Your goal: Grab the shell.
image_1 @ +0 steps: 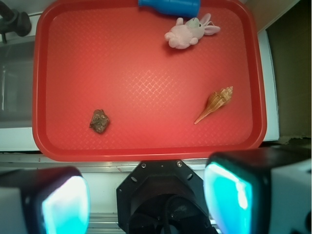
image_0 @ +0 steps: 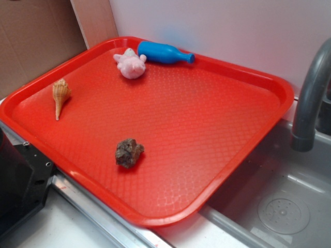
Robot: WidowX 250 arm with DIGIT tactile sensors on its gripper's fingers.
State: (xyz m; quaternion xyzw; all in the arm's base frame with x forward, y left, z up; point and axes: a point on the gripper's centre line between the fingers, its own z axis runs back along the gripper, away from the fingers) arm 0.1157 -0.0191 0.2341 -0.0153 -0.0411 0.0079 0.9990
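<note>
The tan-orange spiral shell [image_0: 60,96] lies on the red tray [image_0: 217,119] near its left rim, wide end up, thin point toward the front. In the wrist view the shell [image_1: 216,103] lies right of centre on the tray [image_1: 146,73]. My gripper [image_1: 146,202] is open and empty, high above the robot base and short of the tray's near rim. Its two cyan pads [image_1: 66,207] stand wide apart at the bottom of the wrist view. The gripper is out of the exterior view.
A dark brown lumpy rock [image_0: 129,153] lies near the tray's front, also in the wrist view [image_1: 99,121]. A pink plush toy [image_0: 130,63] and a blue bottle [image_0: 164,52] lie at the far rim. A grey faucet [image_0: 310,98] and sink [image_0: 279,206] are at the right. The black robot base [image_1: 163,195] is below the gripper.
</note>
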